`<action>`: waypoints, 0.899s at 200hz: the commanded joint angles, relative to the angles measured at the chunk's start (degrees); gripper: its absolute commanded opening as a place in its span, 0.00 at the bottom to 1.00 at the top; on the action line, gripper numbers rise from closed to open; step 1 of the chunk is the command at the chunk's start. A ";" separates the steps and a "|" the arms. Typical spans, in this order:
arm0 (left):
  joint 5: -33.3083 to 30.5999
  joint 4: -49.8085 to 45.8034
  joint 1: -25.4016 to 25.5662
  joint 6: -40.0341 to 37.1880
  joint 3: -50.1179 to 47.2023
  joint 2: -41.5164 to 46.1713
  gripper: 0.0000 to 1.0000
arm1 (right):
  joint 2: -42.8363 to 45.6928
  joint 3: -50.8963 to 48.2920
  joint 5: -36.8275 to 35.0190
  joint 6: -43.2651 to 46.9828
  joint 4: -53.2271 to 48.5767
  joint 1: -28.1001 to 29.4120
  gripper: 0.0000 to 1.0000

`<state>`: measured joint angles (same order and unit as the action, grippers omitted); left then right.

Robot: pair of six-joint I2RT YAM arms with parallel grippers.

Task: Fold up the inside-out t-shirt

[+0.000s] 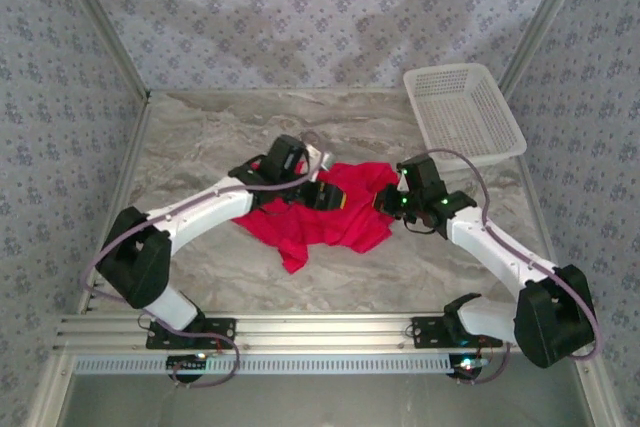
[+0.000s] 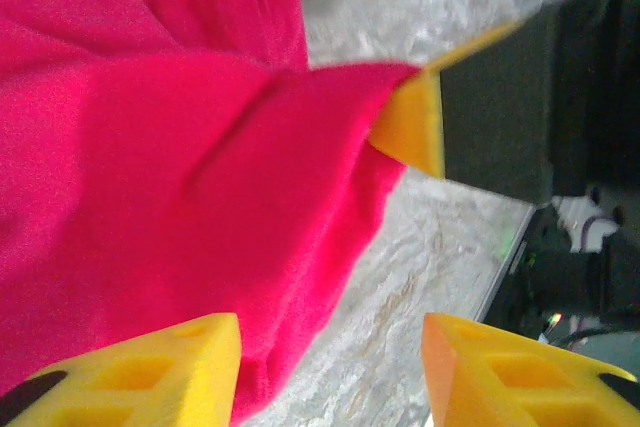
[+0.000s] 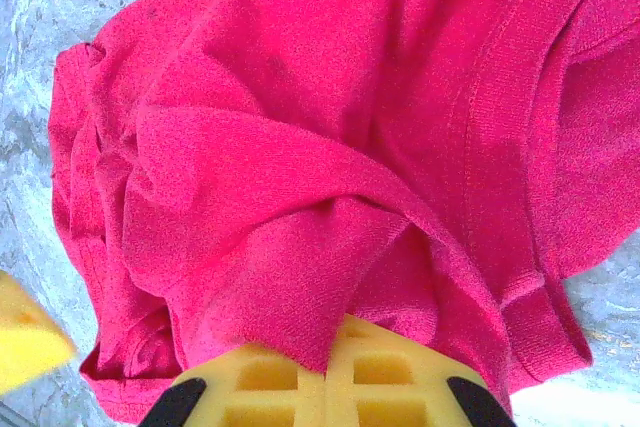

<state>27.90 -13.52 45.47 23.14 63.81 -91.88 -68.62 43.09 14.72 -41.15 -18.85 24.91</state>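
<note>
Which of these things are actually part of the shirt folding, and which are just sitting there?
Part of the job:
- the red t-shirt, crumpled on the table
- the right gripper, pinching its cloth
- the left gripper, open beside the cloth

Just lying about:
- the white mesh basket, at the far right corner, apart from the shirt

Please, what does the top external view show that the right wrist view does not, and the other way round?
Top external view: the white mesh basket at the table's far right, and the left arm and right arm reaching the t-shirt from both sides. Right wrist view: stitched hems and wrinkles close up, and a fold pinched in the shut right gripper. Both: the red t-shirt, crumpled, not yet folded, on the marbled table.
</note>
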 commanded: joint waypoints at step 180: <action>30.96 37.23 -8.06 24.27 1.90 -8.35 0.00 | -8.10 -2.38 -0.69 4.62 3.71 -0.96 0.00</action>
<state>42.52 1.37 38.79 34.09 66.98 -96.90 -74.24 38.61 14.44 -37.87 -12.47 24.34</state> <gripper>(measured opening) 0.041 0.046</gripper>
